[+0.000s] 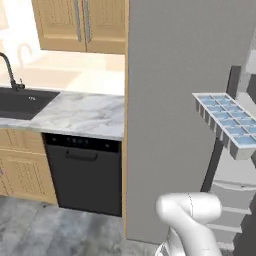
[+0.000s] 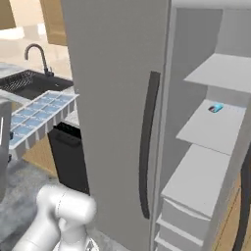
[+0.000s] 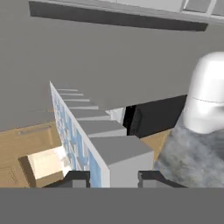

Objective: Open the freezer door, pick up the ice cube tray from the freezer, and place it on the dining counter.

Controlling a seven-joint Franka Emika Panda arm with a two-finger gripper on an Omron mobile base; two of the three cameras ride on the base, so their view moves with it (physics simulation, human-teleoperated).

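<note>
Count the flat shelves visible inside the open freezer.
3, in the right base view: the top shelf, the middle shelf carrying a small blue item, and the bottom shelf just above the drawers. More may be hidden above the frame.

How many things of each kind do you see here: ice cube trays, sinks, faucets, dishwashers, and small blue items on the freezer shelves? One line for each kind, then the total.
Ice cube tray: 1, held up in the air
Sink: 1
Faucet: 1
Dishwasher: 1
Small blue item on a freezer shelf: 1
Total: 5
</note>
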